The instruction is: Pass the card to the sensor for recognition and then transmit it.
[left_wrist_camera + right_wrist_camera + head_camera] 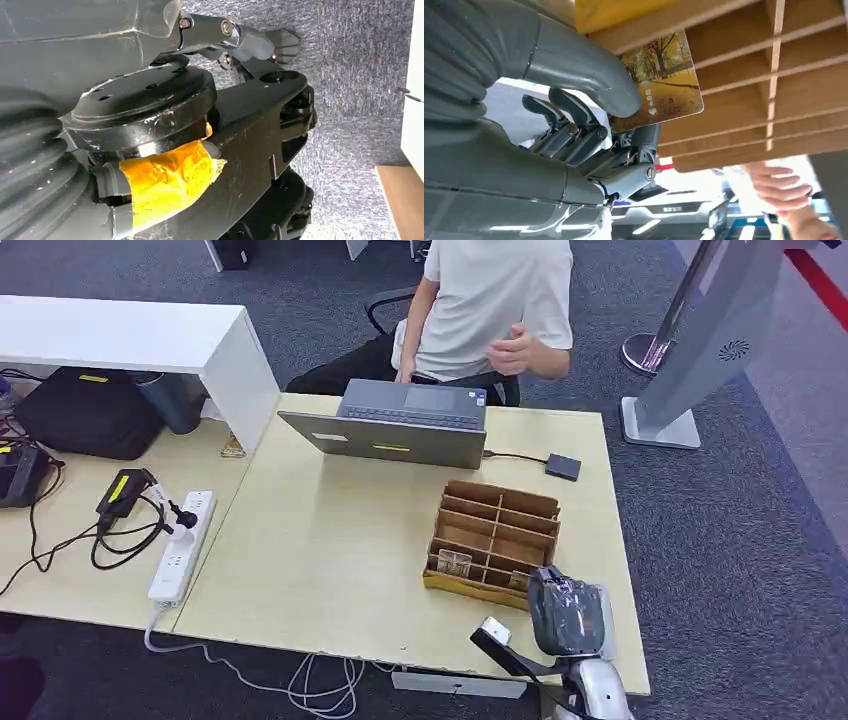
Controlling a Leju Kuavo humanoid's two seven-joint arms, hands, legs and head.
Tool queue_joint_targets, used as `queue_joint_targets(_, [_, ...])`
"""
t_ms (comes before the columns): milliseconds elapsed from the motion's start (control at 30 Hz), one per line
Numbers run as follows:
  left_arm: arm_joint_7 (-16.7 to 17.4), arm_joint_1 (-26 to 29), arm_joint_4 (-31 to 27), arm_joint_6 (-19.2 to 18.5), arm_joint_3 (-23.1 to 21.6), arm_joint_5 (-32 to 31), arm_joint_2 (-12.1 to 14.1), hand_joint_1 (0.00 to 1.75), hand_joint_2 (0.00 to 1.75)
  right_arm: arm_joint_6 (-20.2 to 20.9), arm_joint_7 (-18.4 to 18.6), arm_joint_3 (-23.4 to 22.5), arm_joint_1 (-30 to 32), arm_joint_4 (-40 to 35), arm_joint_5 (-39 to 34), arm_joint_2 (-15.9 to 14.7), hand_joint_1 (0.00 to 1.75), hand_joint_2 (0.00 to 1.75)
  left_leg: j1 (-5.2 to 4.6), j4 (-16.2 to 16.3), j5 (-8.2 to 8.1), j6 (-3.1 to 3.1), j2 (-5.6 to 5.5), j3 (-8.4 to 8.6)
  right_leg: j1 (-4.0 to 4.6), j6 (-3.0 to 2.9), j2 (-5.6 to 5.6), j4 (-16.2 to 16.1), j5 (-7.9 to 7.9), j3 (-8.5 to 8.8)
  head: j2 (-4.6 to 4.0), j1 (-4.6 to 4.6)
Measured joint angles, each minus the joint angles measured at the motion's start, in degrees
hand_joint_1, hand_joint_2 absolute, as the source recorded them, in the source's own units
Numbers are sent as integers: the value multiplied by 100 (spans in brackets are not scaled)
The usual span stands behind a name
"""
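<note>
The worktop (330,550) is carrying a wooden rack (492,540) at its near right, another card seemingly standing in a near slot. The right hand (570,612) is pinching the card (664,85) beside that near edge; the sensor (563,465) is lying beyond. The left hand's state I cannot tell
</note>
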Motion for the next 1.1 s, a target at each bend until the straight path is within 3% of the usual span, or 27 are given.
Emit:
queue_joint_targets(267, [13, 0, 0, -33, -18, 0, 4, 0, 175, 2, 173, 37, -275, -169, -250, -145, 175, 175, 0, 1, 0, 0, 0, -1, 0, 0, 0, 1, 1, 0, 2, 0])
queue_joint_targets(667, [50, -3, 0, -72, -122, 37, 13, 0, 175, 205, 385, 459, -872, -525, -706, -507, 175, 175, 0, 2, 3, 2, 1, -1, 0, -1, 0, 1, 2, 0, 2, 0])
queue_joint_targets(900, [50, -3, 0, -133, -171, 79, 35, 0, 175, 649, 306, 656, -1245, -663, -1281, -619, 175, 175, 0, 2, 4, 1, 3, -1, 0, -2, 0, 2, 2, 0, 2, 0])
queue_joint_targets(1100, [57, -11, 0, -208, -241, -9, 63, 0, 175, 542, 625, 734, -1946, -496, -927, -634, 175, 175, 0, 3, 9, 0, 4, -1, 0, 1, 1, 4, 7, -1, 0, 0])
